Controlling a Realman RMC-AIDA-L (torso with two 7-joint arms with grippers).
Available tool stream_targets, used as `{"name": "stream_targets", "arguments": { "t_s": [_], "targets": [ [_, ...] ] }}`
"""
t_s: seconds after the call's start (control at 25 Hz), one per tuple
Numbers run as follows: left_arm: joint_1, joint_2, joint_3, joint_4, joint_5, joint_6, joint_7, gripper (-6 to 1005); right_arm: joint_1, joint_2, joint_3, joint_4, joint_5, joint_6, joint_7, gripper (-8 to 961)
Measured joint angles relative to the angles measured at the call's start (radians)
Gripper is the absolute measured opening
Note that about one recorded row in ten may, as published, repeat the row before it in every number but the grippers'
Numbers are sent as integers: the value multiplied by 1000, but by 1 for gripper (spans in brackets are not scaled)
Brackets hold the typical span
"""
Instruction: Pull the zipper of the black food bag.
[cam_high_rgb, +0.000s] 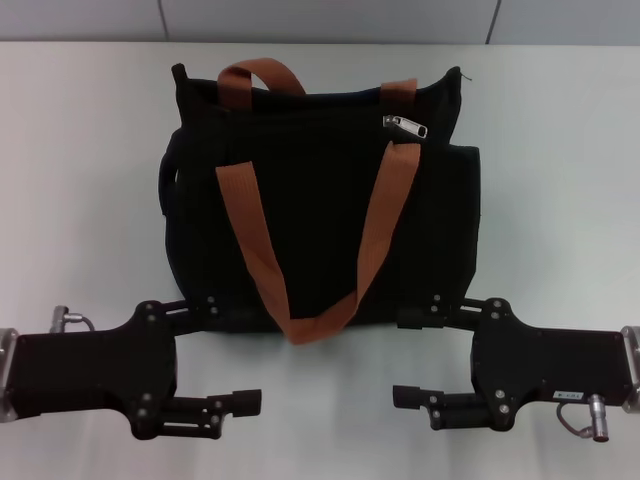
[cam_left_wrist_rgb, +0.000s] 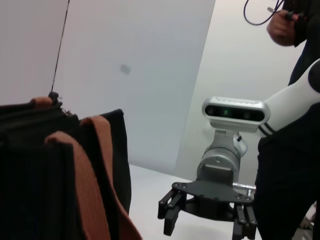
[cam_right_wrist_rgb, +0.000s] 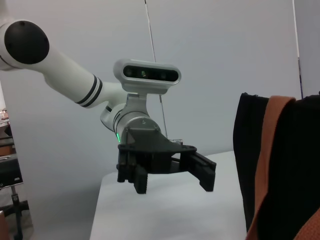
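The black food bag (cam_high_rgb: 320, 200) stands upright in the middle of the white table, with one orange-brown strap (cam_high_rgb: 375, 240) draped in a V down its front. The silver zipper (cam_high_rgb: 405, 125) sits on the zip line near the bag's top right corner. My left gripper (cam_high_rgb: 232, 352) is open and empty, low at the bag's front left. My right gripper (cam_high_rgb: 412, 357) is open and empty at the bag's front right. Both face each other, and neither touches the zipper. The bag (cam_left_wrist_rgb: 30, 175) and the right gripper (cam_left_wrist_rgb: 207, 222) show in the left wrist view. The right wrist view shows the bag (cam_right_wrist_rgb: 295, 165) and the left gripper (cam_right_wrist_rgb: 167, 175).
The white table (cam_high_rgb: 80, 200) stretches to both sides of the bag, with a grey wall behind it. A person in dark clothes (cam_left_wrist_rgb: 290, 150) stands beyond the right arm in the left wrist view.
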Motion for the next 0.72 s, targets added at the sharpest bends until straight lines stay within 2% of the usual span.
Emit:
{"name": "stream_targets", "arguments": {
  "t_s": [0.24,0.72],
  "targets": [
    [-8,-11,4,-1,25,-40,13,815,6,2,0,5,-2,1,-1,774],
    [-6,-17,5,-2,28,-46,25,815,16,3,0,17,-2,7,-17,774]
  ]
}}
